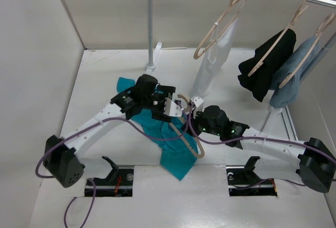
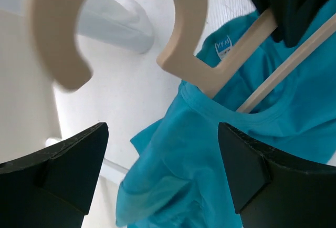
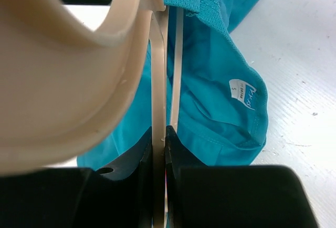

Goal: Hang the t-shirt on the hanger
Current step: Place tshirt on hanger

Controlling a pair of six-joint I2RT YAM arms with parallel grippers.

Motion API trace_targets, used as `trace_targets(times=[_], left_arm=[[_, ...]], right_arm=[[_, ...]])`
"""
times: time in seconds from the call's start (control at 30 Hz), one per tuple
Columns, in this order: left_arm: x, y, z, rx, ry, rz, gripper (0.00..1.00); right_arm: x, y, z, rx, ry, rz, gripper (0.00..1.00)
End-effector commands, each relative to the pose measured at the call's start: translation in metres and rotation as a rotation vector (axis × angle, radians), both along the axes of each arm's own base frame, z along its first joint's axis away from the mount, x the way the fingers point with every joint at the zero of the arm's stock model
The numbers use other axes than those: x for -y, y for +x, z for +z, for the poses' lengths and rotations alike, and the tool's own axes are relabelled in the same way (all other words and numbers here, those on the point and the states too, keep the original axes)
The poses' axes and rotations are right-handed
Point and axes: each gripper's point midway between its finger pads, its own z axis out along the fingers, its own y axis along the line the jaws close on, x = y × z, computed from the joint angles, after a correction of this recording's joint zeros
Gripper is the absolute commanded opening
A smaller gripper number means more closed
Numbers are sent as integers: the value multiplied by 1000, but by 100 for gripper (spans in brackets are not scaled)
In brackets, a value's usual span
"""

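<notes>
The right hand [image 3: 159, 152] clamps the hanger [image 3: 63, 81] by its thin bar at bottom centre, the t-shirt [image 3: 220, 70] just behind; the left hand [image 2: 163, 133] gapes empty beneath the hook.

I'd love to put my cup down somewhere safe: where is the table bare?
Bare: far-left table, between side wall and pole base; also part of the near strip between the two slots. Crowded: the centre, where left gripper, right gripper, t-shirt and hanger meet.
</notes>
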Motion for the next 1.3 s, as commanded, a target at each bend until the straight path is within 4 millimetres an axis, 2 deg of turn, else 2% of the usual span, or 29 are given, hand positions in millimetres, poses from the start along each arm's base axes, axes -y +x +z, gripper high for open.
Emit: trace_targets(times=[0.0, 0.03, 0.07, 0.1, 0.23, 0.27, 0.3, 0.33, 0.37, 0.4, 0.43, 0.53, 0.6, 0.63, 0.67, 0.7, 0.77, 0.8, 0.83, 0.87, 0.93, 0.97, 1.0, 1.07, 1.1, 1.13, 1.17, 1.2, 1.27], left_arm=[[9, 18, -6, 26, 63, -83, 82], [13, 21, -2, 32, 63, -101, 82], [9, 20, -17, -16, 105, -117, 82], [5, 24, -22, 8, 141, -153, 82], [-3, 12, -41, -25, 231, -247, 75], [-4, 11, -45, -37, 245, -256, 58], [-4, 8, -46, -49, 243, -262, 48], [-3, 6, -46, -54, 233, -270, 32], [-4, 4, -47, -76, 235, -260, 31], [-3, -3, -52, -111, 240, -267, 12], [-5, -5, -54, -129, 242, -258, 0], [0, -8, -43, -177, 195, -214, 0], [-1, -11, -40, -201, 182, -183, 0], [-2, -11, -38, -229, 168, -134, 0], [-5, -5, -37, -231, 162, -102, 0], [-7, -4, -33, -220, 160, -87, 0], [-23, -6, -33, -190, 190, -64, 0], [-30, -4, -33, -139, 213, -88, 0], [-35, -7, -36, -117, 229, -97, 0], [-44, -17, -41, -98, 235, -100, 0], [-49, -19, -42, -19, 243, -137, 0], [-54, -25, -52, -12, 258, -159, 0], [-55, -27, -46, 39, 247, -174, 0], [-59, -31, -48, 60, 254, -194, 0], [-61, -34, -50, 66, 263, -208, 0], [-62, -36, -51, 79, 267, -221, 0], [-61, -39, -52, 74, 267, -239, 0], [-61, -39, -52, 74, 267, -239, 0], [-58, -41, -48, 74, 236, -242, 0]], right_arm=[[-15, 3, 37, 97, 96, 32, 0], [-15, 3, 37, 97, 96, 32, 0], [-15, 3, 37, 97, 96, 32, 0], [-17, 0, 41, 102, 104, 41, 0], [-14, 3, 48, 122, 116, 20, 0], [-12, 5, 51, 140, 115, 14, 0], [-12, 5, 51, 140, 115, 14, 0], [-13, 6, 59, 159, 126, 17, 0], [-13, 6, 59, 160, 126, 17, 0], [-13, 6, 59, 160, 126, 17, 0], [-15, 7, 60, 160, 126, 17, 0], [-17, 4, 50, 135, 105, 36, 0], [-19, 6, 54, 134, 104, 36, 0], [-20, 6, 56, 133, 103, 36, 8], [-17, 7, 49, 103, 75, 18, 23], [-18, 7, 55, 103, 75, 18, 37], [-12, 6, 57, 77, 63, -11, 60], [-9, 4, 60, 71, 70, -16, 63], [-7, 5, 68, 80, 91, -33, 66], [-2, 2, 86, 91, 142, -51, 82], [5, 0, 106, 114, 200, -79, 95], [12, -3, 121, 123, 246, -101, 100], [16, -4, 126, 121, 259, -114, 100], [25, -5, 132, 89, 296, -170, 100], [30, -6, 117, 50, 262, -199, 100], [34, -3, 112, 31, 247, -236, 100], [36, -3, 104, 7, 227, -252, 100], [34, -2, 88, -31, 184, -261, 98], [32, -4, 63, -85, 102, -252, 87]])
